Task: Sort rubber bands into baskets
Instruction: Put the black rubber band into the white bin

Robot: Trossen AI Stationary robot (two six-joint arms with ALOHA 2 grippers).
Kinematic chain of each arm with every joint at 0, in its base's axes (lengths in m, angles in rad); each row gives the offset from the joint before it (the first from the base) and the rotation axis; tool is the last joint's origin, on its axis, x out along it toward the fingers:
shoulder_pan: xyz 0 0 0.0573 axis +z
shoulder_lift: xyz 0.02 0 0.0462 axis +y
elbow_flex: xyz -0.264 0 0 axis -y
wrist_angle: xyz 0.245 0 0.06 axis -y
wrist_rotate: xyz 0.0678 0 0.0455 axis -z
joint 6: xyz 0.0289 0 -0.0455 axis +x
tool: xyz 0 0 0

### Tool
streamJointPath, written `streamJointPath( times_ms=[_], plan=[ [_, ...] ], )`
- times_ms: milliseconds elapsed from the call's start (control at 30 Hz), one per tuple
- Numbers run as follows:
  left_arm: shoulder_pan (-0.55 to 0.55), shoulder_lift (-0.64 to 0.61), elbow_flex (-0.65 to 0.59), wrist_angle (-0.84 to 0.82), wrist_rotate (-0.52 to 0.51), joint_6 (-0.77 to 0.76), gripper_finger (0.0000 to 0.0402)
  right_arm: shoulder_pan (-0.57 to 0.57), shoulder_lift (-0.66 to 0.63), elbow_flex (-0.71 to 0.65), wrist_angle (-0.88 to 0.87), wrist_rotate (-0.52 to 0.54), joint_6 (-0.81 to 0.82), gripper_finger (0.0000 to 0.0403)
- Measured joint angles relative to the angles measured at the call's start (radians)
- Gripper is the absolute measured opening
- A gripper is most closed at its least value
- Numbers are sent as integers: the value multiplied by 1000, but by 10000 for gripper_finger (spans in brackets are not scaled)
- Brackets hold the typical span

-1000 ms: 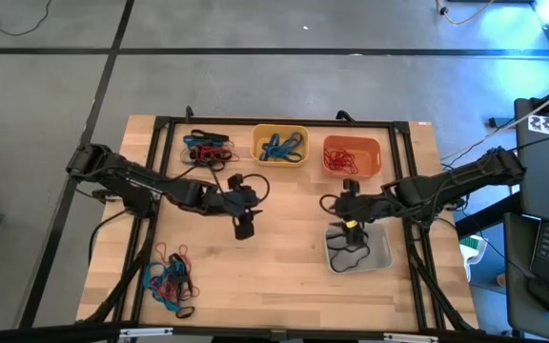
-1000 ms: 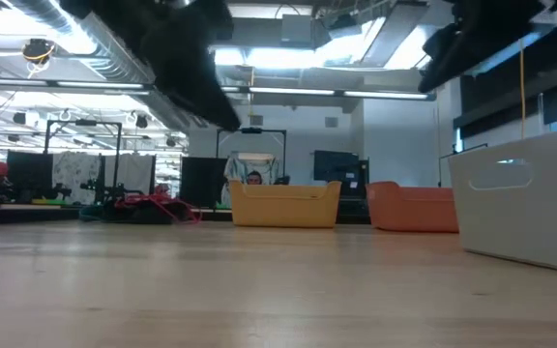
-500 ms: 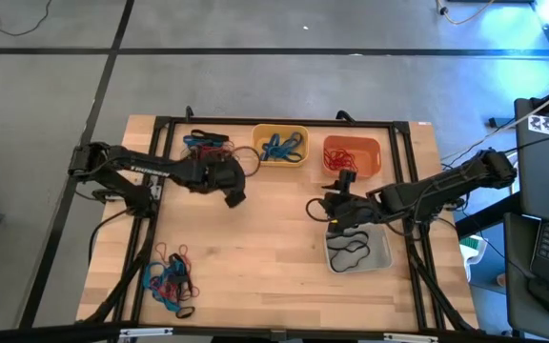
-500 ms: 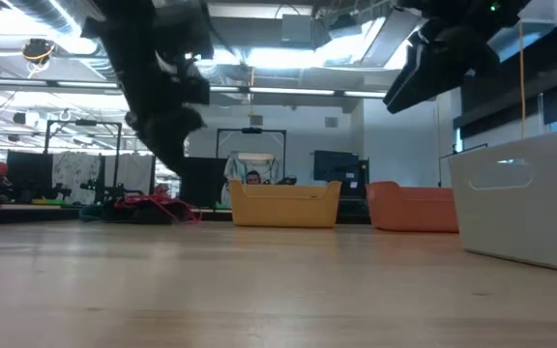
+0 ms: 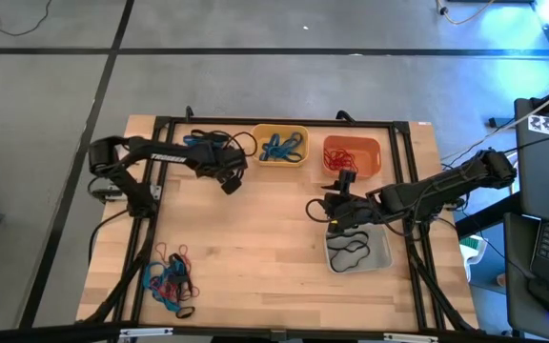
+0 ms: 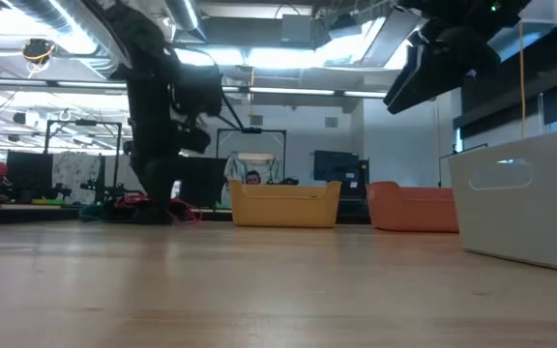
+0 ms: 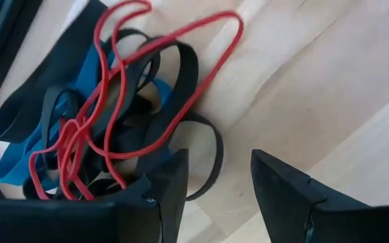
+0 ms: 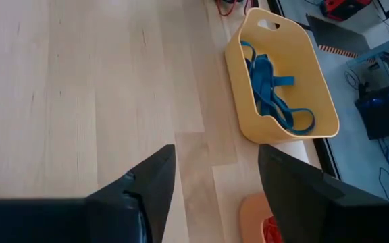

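A tangle of red, blue and black rubber bands (image 7: pixel 107 128) lies on the table at the far left (image 5: pixel 201 143). My left gripper (image 7: pixel 218 162) is open just above the pile's edge (image 5: pixel 217 162), with a black loop (image 7: pixel 208 158) below the gap. I cannot tell whether it touches. My right gripper (image 8: pixel 215 158) is open and empty above the table (image 5: pixel 336 210), beside the pale grey basket (image 5: pixel 375 255), which holds black bands. The yellow basket (image 5: pixel 280 130) holds blue bands. The orange basket (image 5: pixel 352 141) holds red bands.
A second tangle of bands (image 5: pixel 170 279) lies near the table's front left corner. The yellow and orange baskets stand side by side along the far edge. A black frame (image 5: pixel 160 124) runs round the table. Bare wood lies in the table's middle.
My left gripper has gone from the table's middle toward the far left and down to the band pile there. My right gripper has drawn a little toward the table's left, off the grey basket, then kept still.
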Motion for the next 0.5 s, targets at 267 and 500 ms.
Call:
streamJointPath(
  times_ms=[267, 500],
  plan=[
    [51, 67, 0, 3, 39, 56, 158, 0, 0, 0, -5, 0, -4, 211],
    [58, 75, 1, 5, 121, 87, 87, 0, 0, 0, -4, 2, -13, 211]
  ],
)
